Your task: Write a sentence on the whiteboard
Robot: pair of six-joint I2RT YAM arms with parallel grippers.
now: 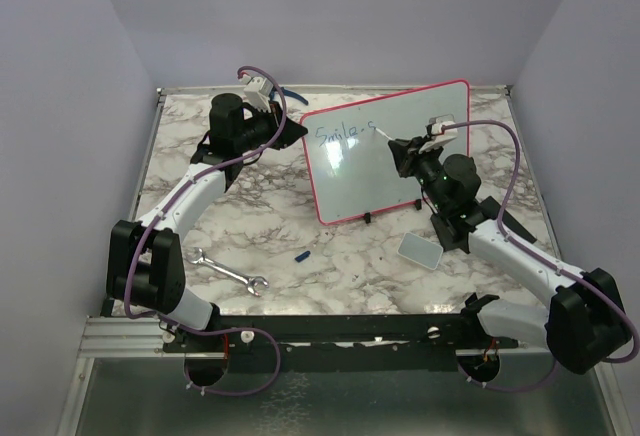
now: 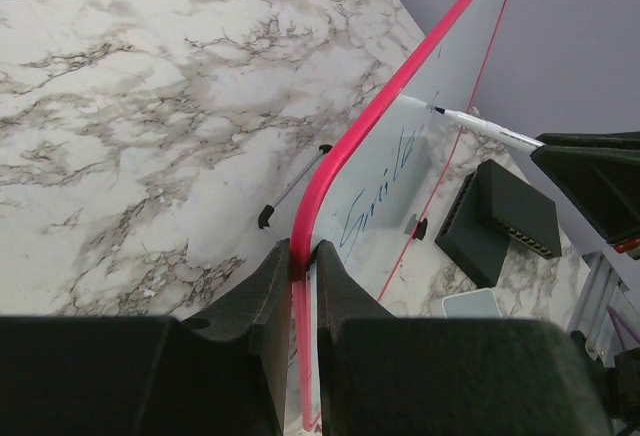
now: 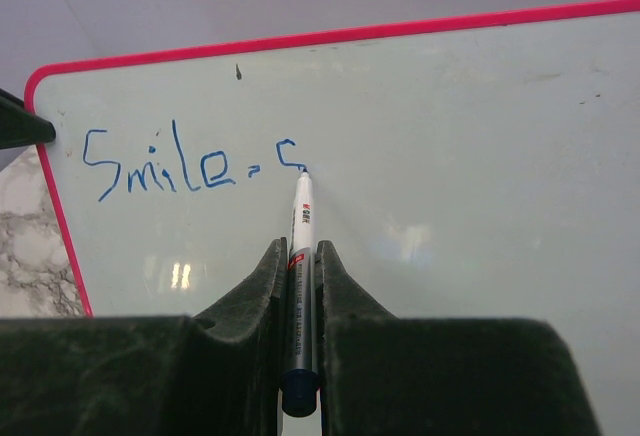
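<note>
My right gripper clamps the marker, tip touching the sentence mid-frame. My left gripper pinches the whiteboard edge, lower centre.

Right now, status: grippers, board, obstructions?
Left gripper shut on red-framed whiteboard edge. Right gripper shut on white marker, tip at blue writing "Smile-s". No obstruction seen.

Left gripper closed on the pink edge of the whiteboard, one finger on each face. Ahead of the fingers, blue writing runs up the board. The marker tip touches the board beyond the last letter, held by the right gripper. A black foot rests on the marble table, ahead and left of the fingers.
</note>
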